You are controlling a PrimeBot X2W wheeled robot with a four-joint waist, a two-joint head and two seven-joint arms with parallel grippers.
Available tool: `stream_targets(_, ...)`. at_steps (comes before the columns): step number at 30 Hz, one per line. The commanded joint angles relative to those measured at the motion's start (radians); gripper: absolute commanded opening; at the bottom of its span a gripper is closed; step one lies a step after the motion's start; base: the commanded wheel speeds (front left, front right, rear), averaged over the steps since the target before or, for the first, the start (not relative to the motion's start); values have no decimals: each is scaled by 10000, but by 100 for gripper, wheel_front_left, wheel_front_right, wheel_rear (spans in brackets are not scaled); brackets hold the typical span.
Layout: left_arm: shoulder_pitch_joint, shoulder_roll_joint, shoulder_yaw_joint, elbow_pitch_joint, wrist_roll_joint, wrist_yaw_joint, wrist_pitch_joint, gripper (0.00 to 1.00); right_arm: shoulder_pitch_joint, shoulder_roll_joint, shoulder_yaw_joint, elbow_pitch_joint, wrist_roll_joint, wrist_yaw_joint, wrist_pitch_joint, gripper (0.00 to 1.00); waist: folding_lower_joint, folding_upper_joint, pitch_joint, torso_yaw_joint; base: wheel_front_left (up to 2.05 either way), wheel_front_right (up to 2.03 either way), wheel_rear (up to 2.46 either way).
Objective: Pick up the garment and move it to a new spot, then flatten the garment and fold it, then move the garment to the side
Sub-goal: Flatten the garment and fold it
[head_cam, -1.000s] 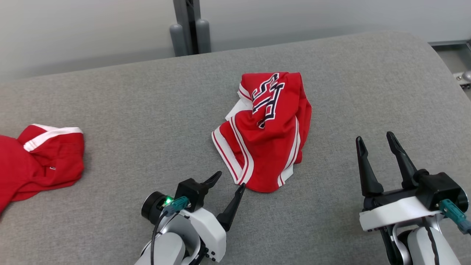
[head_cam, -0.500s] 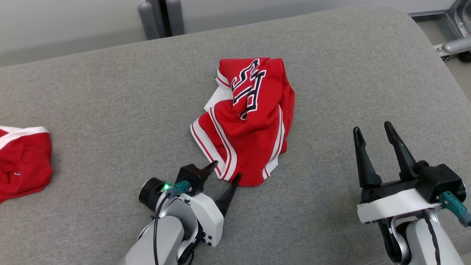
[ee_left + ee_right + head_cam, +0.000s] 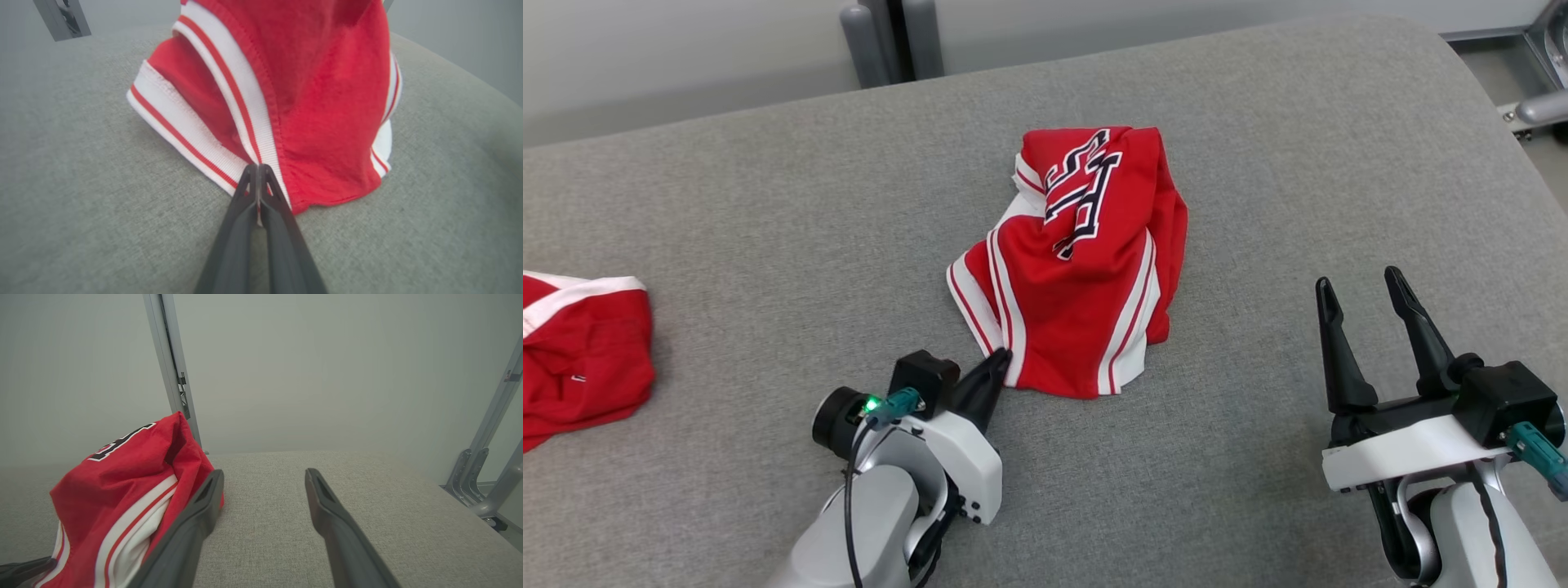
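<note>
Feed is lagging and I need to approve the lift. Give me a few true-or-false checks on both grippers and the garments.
1. The left gripper is shut on the edge of the lettered garment. True.
2. The right gripper is clamped on that garment too. False: it is open, off to the garment's side and apart from it.
3. The lettered garment lies flat and folded. False: it sits crumpled in a heap.
4. A second red garment lies on the gray surface at the left edge of the head view. True.
</note>
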State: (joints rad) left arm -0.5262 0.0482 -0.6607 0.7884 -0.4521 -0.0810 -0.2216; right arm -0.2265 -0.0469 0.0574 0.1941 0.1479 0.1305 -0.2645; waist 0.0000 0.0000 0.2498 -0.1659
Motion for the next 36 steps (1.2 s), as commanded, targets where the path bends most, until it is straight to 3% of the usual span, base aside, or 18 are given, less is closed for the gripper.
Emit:
stream_targets(1, -231, 50, 152, 4, -127, 114, -122, 0, -35, -68, -39, 4, -35, 5, -15, 100, 0, 0, -140, 135, 0, 0, 0)
stream_targets(10, 19, 379, 1063, -687, -317, 722, -428, 0, 216, -67, -1, 197, -102, 5, -15, 100, 0, 0, -875, 657, 0, 0, 0)
stream_targets(21, 609, 1245, 3425, -3677, 454, 1974, -432, 0, 311, -68, 198, 241, -51, 5, -15, 100, 0, 0, -1175, 724, 0, 0, 0)
stream_targets(26, 714, 1370, 3577, -3531, 771, 1943, -432, 0, 259, -68, 367, 226, 5, 5, -15, 100, 0, 0, -1061, 538, 0, 0, 0)
stream_targets(30, 504, 1438, 3303, -2447, 1018, 1855, -219, 0, 133, -70, 533, 240, 79, 5, -15, 100, 0, 0, -909, 304, 0, 0, 0)
stream_targets(31, 457, 1422, 3217, -2110, 1043, 1846, -44, 27, 117, -70, 557, 250, 97, 5, -15, 100, 0, 0, -873, 245, 0, 0, 0)
stream_targets(32, 389, 1396, 3158, -1772, 1045, 1855, 142, 77, 99, -68, 583, 254, 111, 5, -15, 100, 0, 0, -842, 193, 0, 0, 0)
stream_targets(33, 303, 1371, 3121, -1505, 1051, 1845, 222, 100, 86, -68, 604, 256, 110, 5, -15, 100, 0, 0, -809, 147, 0, 0, 0)
stream_targets(36, 103, 1202, 3139, -962, 984, 1896, 103, 100, 96, -67, 618, 259, 134, 5, -15, 100, 0, 0, -739, 59, 0, 0, 0)
